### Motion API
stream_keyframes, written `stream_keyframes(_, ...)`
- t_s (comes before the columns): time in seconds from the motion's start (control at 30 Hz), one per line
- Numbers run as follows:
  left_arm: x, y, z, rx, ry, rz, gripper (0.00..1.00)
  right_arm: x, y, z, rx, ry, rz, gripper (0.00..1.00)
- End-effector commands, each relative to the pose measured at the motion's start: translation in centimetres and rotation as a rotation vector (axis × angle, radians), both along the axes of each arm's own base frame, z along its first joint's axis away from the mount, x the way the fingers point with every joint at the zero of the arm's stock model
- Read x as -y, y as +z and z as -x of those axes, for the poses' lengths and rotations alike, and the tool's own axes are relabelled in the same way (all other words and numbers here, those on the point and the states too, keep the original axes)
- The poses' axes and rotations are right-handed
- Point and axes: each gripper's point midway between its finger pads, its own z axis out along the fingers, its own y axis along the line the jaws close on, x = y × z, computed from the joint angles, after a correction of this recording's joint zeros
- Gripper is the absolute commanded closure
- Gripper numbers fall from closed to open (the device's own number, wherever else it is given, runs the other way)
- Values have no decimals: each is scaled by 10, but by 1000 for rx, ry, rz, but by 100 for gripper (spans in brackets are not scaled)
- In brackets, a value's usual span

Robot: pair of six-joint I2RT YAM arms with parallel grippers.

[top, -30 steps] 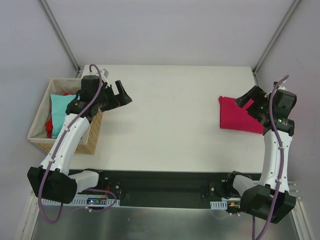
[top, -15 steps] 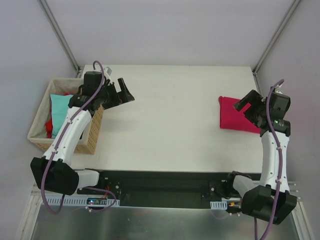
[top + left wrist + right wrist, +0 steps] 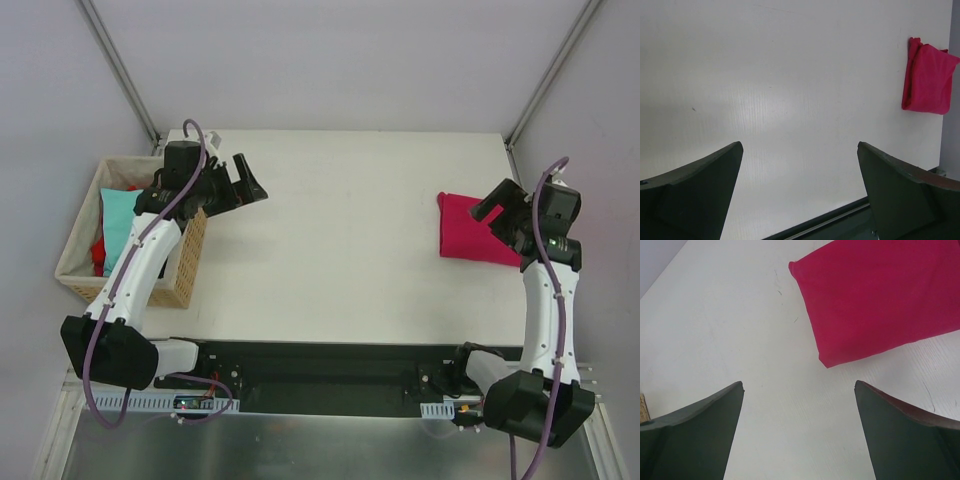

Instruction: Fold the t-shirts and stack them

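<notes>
A crimson-magenta t-shirt [image 3: 472,232] lies folded on the right side of the white table [image 3: 340,230]; it also shows in the left wrist view [image 3: 927,85] and the right wrist view [image 3: 880,305]. A light teal t-shirt [image 3: 122,225] and a red t-shirt [image 3: 98,255] lie in the wicker basket [image 3: 85,285] at the left. My left gripper [image 3: 245,185] is open and empty, raised above the table's left part beside the basket. My right gripper [image 3: 495,208] is open and empty, held over the right edge of the folded crimson-magenta shirt.
The basket stands off the table's left edge. Slanted metal frame posts [image 3: 120,70] rise at the back left and back right [image 3: 550,80]. A black rail [image 3: 330,375] with the arm bases runs along the near edge.
My left arm has hardly moved. My right gripper has drawn back and lowered slightly over the crimson-magenta shirt, which stays folded.
</notes>
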Motion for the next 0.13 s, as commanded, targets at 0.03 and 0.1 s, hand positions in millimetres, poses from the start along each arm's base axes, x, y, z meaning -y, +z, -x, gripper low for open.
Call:
stream_keyframes(0.03, 2, 18, 1, 51, -38, 14, 1, 7, 29, -8, 64, -10, 58, 3)
stream_keyframes(0.1, 6, 20, 2, 52, -55, 30, 1, 7, 28, -7, 58, -5, 60, 3)
